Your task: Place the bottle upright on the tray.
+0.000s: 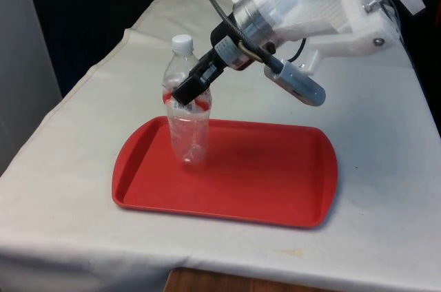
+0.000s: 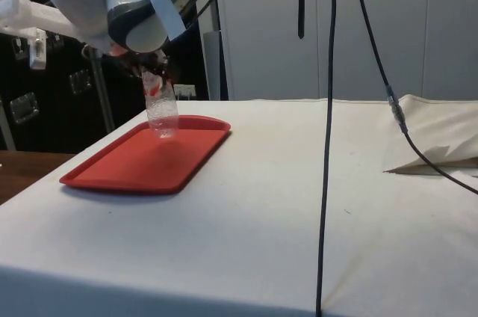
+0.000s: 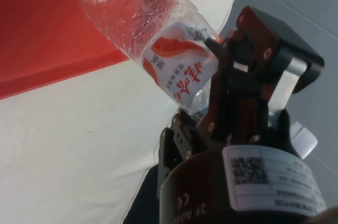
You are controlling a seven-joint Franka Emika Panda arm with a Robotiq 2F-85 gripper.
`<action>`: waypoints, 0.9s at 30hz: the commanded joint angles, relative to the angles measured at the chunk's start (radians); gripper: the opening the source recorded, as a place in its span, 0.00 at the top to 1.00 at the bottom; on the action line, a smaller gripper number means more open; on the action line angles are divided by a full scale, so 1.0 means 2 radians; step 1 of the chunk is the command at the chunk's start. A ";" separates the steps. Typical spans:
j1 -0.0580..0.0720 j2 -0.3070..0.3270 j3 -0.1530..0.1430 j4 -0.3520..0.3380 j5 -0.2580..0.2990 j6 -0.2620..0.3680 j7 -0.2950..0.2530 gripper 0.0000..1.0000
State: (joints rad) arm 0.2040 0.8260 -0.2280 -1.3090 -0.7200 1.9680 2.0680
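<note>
The table (image 1: pixel 386 189), covered with a white cloth, was the largest thing, and a loose fold of the cloth (image 2: pixel 437 145) lay at about 3 o'clock in the side view, well apart from the rest. On the cloth rested a red tray (image 1: pixel 275 182), flat, with a low rim; in the side view the same tray (image 2: pixel 127 167) lay at about 9 o'clock. A thin black cable (image 2: pixel 326 145) hung down in front of the side camera. Over the tray hung a clear plastic bottle (image 1: pixel 189 137), at about 9 o'clock of the tray in the front view, close to the tray's rim there. Its base hung a little above the tray floor, its white cap (image 1: pixel 182 43) pointed up, and it leaned only a little. In the side view the bottle (image 2: pixel 162 117) hung under the arm. The black gripper (image 1: pixel 187 96) came to the bottle from about 2 o'clock and its fingers were clamped on the red and white label (image 3: pixel 179 68), in the upper half of the bottle.
</note>
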 commanded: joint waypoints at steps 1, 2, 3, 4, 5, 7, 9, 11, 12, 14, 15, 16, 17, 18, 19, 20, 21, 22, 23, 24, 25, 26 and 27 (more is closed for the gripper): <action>0.001 0.004 0.000 0.003 0.002 0.000 0.003 1.00; 0.000 0.001 0.000 0.000 0.000 0.000 0.001 1.00; 0.000 0.004 0.001 0.003 0.002 0.000 0.004 1.00; 0.000 0.005 0.002 0.003 0.002 0.000 0.005 1.00; -0.001 0.005 0.002 0.003 0.003 0.001 0.007 1.00; -0.001 0.007 0.004 0.002 0.003 0.002 0.009 1.00; -0.002 0.009 0.006 0.002 0.004 0.003 0.012 1.00; -0.002 0.011 0.007 0.002 0.004 0.003 0.014 1.00; -0.003 0.012 0.007 0.002 0.005 0.004 0.015 1.00; -0.003 0.013 0.008 0.003 0.005 0.004 0.015 1.00; -0.003 0.013 0.008 0.003 0.006 0.004 0.016 1.00; -0.003 0.015 0.008 0.004 0.006 0.004 0.016 1.00; -0.003 0.015 0.008 0.005 0.006 0.003 0.015 1.00; -0.003 0.016 0.008 0.005 0.006 0.003 0.015 1.00; -0.003 0.016 0.008 0.005 0.005 0.003 0.015 1.00; -0.003 0.016 0.008 0.005 0.005 0.003 0.015 1.00; -0.003 0.016 0.007 0.005 0.004 0.002 0.015 1.00; -0.003 0.016 0.007 0.005 0.004 0.002 0.015 1.00; -0.001 0.014 0.006 0.002 0.002 0.001 0.017 1.00; -0.003 0.016 0.007 0.005 0.004 0.002 0.015 1.00; -0.003 0.016 0.007 0.005 0.004 0.002 0.015 1.00; -0.003 0.016 0.007 0.005 0.004 0.002 0.015 1.00; -0.003 0.017 0.008 0.005 0.006 0.002 0.014 1.00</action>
State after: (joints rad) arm 0.2020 0.8540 -0.2160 -1.3050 -0.7170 1.9700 2.1000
